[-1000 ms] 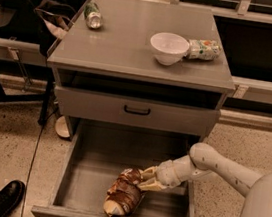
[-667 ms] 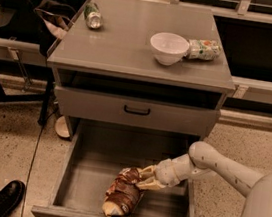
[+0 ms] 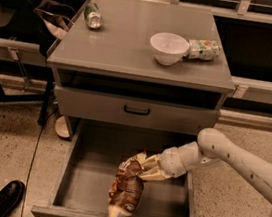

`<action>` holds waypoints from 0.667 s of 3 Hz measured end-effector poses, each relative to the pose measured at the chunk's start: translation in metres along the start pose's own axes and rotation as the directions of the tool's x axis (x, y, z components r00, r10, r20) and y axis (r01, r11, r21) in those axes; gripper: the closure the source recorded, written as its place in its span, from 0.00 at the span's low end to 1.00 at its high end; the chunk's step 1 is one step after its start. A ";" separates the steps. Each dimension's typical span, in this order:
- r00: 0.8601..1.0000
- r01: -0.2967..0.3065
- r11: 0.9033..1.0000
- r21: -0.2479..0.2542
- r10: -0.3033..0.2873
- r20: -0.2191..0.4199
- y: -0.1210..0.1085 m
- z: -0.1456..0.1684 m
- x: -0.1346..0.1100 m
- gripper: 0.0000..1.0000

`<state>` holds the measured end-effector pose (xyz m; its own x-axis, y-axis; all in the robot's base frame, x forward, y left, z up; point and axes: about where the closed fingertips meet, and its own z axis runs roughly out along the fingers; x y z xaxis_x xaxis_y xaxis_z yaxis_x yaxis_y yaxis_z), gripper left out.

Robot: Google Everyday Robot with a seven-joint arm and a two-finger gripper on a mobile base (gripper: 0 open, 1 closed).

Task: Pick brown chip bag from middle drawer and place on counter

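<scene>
The brown chip bag [image 3: 125,190] hangs from my gripper, being lifted out of the open middle drawer [image 3: 86,174], its tan lower end near the drawer's front edge. My gripper [image 3: 143,171] reaches in from the right and is shut on the bag's upper end. The bag's top is raised. The grey counter [image 3: 130,44] is the cabinet's top slab, above the drawers.
On the counter stand a white bowl [image 3: 168,48], a green-and-white packet [image 3: 203,49] beside it, and a green can [image 3: 93,15] at the back left. A closed upper drawer with a black handle [image 3: 136,110] is above the open one. A black shoe [image 3: 3,197] is at the lower left.
My gripper has moved up; it stays closed on the bag's upper end as it lifts it out of the drawer.
</scene>
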<state>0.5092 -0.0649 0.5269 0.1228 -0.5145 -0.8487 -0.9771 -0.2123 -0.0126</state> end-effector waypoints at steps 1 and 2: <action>0.998 0.060 0.998 0.034 -0.059 -0.009 -0.003 -0.036 -0.053 1.00; 0.990 0.134 0.989 0.067 -0.131 -0.050 -0.005 -0.072 -0.109 1.00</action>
<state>0.5133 -0.0675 0.6571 0.2580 -0.5232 -0.8122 -0.9612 -0.2235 -0.1614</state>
